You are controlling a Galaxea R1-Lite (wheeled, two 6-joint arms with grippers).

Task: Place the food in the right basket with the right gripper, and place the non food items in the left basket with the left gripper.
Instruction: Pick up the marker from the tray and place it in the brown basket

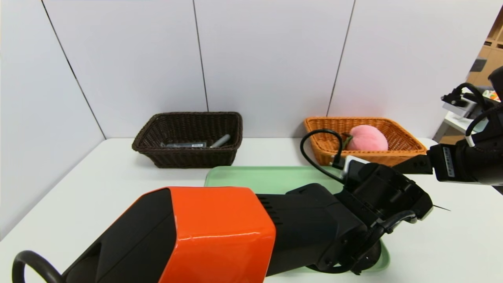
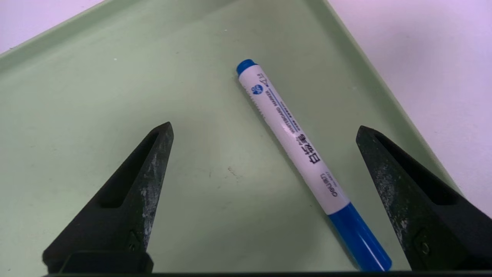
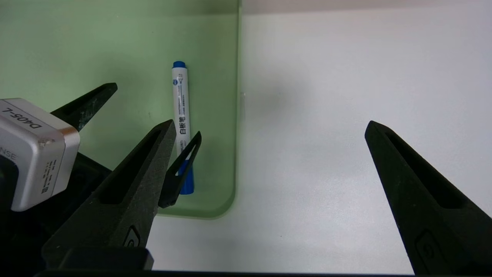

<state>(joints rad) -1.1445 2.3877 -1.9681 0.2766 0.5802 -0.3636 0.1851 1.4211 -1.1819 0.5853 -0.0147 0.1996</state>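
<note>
Below, the left pincer (image 2: pixel 263 132) gapes wide above a slim cylindrical marker (image 2: pixel 294 148) on the smooth tray (image 2: pixel 96 77).

Before you, a white bench (image 1: pixel 118 181), dark brown woven basket (image 1: pixel 188 155) toward its back left, orange-tan woven basket (image 1: pixel 404 151) toward its back right, pale green tray (image 1: pixel 271 179) resting nearer you, between them.

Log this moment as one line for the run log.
left gripper: open over marker on green tray | right gripper: open, idle over table | peach: in orange basket
</note>
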